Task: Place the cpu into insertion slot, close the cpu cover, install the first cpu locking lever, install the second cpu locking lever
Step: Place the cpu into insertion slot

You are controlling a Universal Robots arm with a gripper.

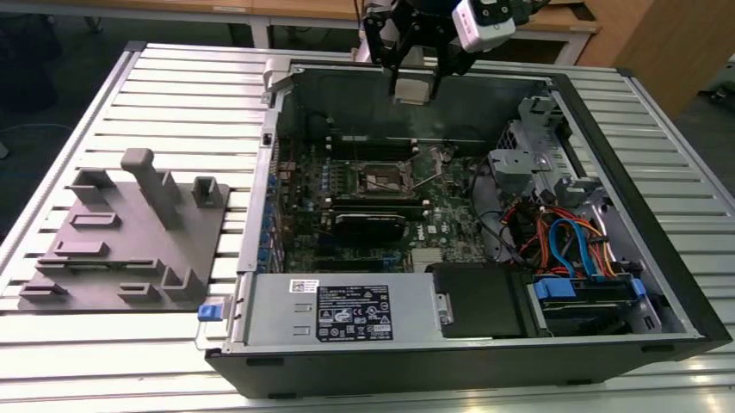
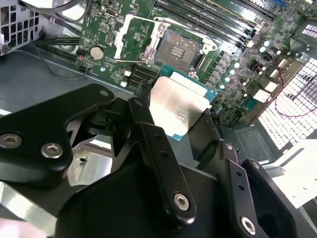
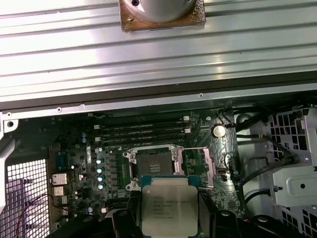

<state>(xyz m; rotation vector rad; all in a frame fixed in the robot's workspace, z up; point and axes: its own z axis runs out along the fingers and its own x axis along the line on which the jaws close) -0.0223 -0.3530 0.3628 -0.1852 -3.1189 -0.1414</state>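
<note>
My gripper (image 1: 411, 84) hangs high over the back wall of the open computer case (image 1: 643, 215), shut on the cpu (image 1: 411, 89). In both wrist views the cpu (image 2: 181, 104) (image 3: 169, 208) is a flat square chip with a dull silvery top, pinched between the black fingers (image 2: 143, 116). Well below it on the green board lies the insertion slot (image 1: 385, 179) (image 2: 181, 49) (image 3: 153, 166), a dark square recess with nothing in it. The cpu cover (image 2: 132, 37) (image 3: 198, 166), a thin metal frame, is swung open beside the slot.
Long memory slots (image 3: 143, 131) run beside the socket. A black card (image 1: 367, 225) sits in front of it. A power supply (image 1: 344, 311) and a drive cage with blue and orange cables (image 1: 569, 245) fill the case front. A grey fixture block (image 1: 126, 232) stands at the exterior view's left.
</note>
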